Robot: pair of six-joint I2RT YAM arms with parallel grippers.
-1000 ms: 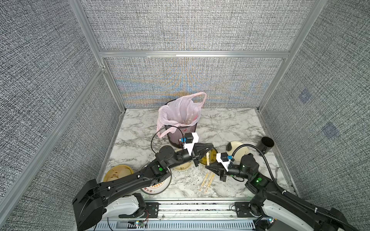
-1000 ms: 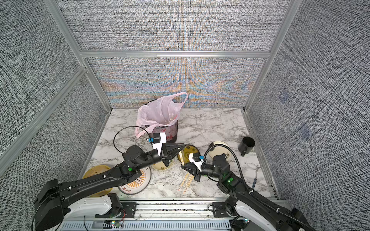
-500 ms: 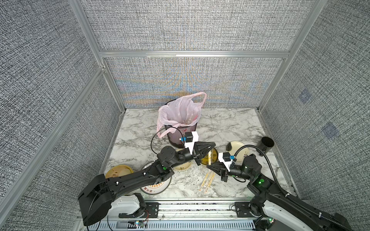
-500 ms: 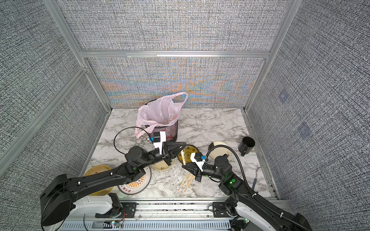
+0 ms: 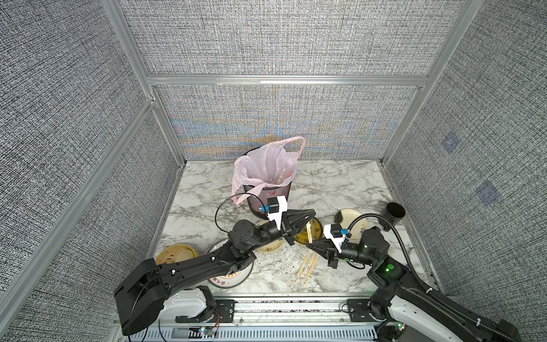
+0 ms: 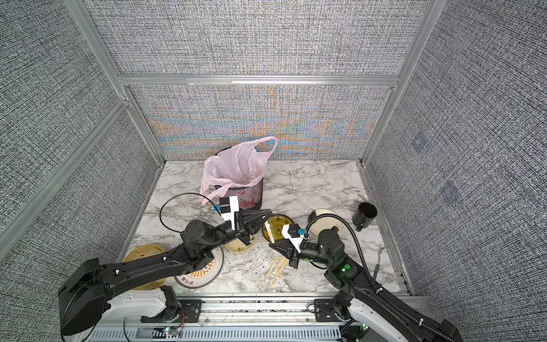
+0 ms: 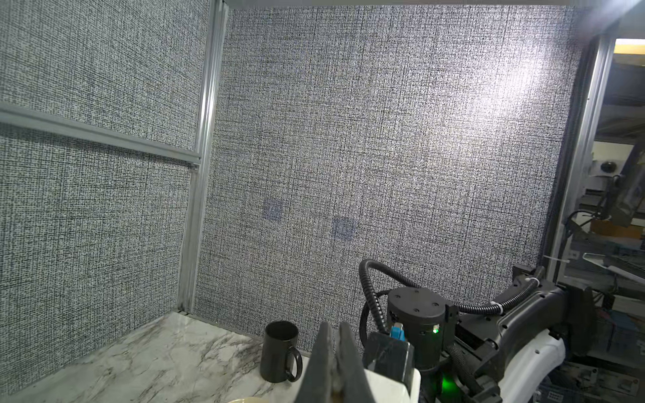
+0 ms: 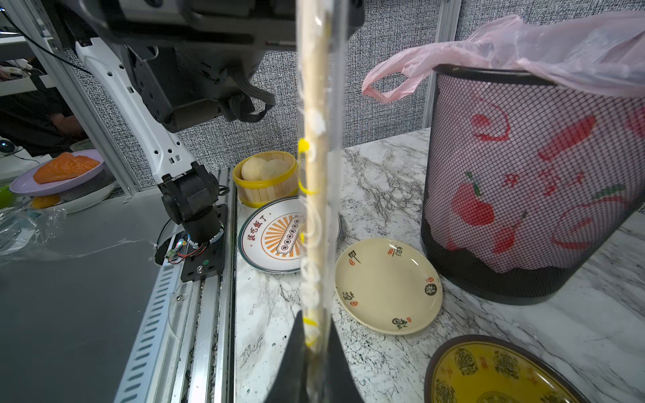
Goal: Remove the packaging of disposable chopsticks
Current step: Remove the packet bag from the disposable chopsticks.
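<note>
Far centre, the mesh bin (image 8: 506, 272) is lined with a pink bag (image 5: 266, 165). The near-left bamboo steamer (image 8: 265, 188) holds buns (image 8: 254, 167). The chopsticks (image 8: 314, 69), inside their packaging (image 8: 316, 216), span above the surface (image 5: 325, 183). The right fingers (image 8: 291, 366) are clenched on the packaging's near end, the left fingers (image 7: 323, 356) on its far end.

You have four dishes (image 5: 233, 277) (image 5: 270, 249) (image 5: 315, 233) (image 5: 347, 219), one bamboo steamer (image 5: 174, 256), one black mug (image 5: 392, 214), one mesh bin (image 8: 523, 192) lined with one pink bag (image 5: 266, 165), one sleeved chopstick pair (image 8: 316, 174) raised, and loose chopstick pairs (image 5: 306, 266) on the counter (image 5: 325, 183), too bunched to count.
</note>
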